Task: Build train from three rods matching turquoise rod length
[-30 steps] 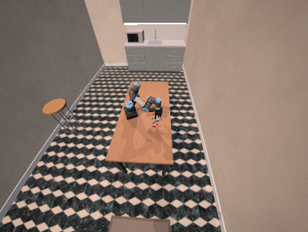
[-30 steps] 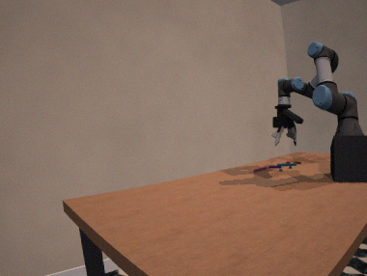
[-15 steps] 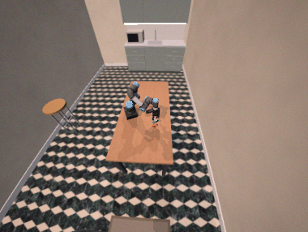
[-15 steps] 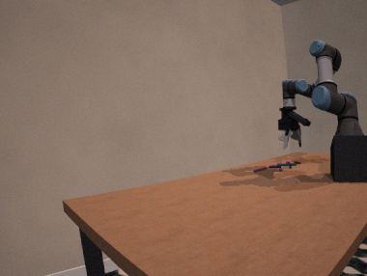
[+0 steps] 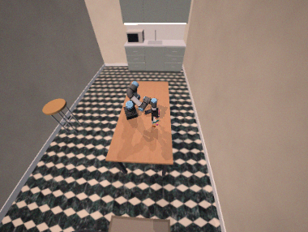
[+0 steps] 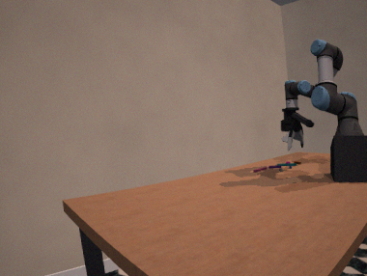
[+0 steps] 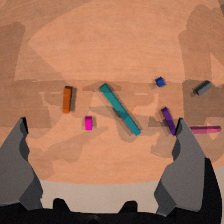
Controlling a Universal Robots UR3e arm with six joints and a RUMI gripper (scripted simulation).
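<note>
Turquoise rod (image 7: 119, 109) lies flat on the desk (image 7: 110, 45), running diagonally across the middle of the wrist view from upper left to lower right. An orange rod (image 7: 67, 99) lies well to its left, nearly upright in the picture, and a short magenta rod (image 7: 88, 123) sits below and between the two, touching neither. To the right of the turquoise rod a purple rod (image 7: 168, 120) slants down toward the right fingertip, its lower end hidden behind that finger. A pink rod (image 7: 205, 129) lies just beyond it, roughly level, partly cut by the finger as well. Higher up, a small blue rod (image 7: 160, 81) and a grey rod (image 7: 202, 88) lie apart from each other and from the rest. No two rods appear to meet end to end.

The jaws are spread fully wide and hold nothing; both grey fingers frame the lower corners of the wrist view. From the exterior view the gripper (image 6: 293, 139) hangs above the desk, pointing downward over the cluster of rods, clear of the surface. The arm's black pedestal (image 6: 349, 156) stands on the desk just beside the rods.
</note>
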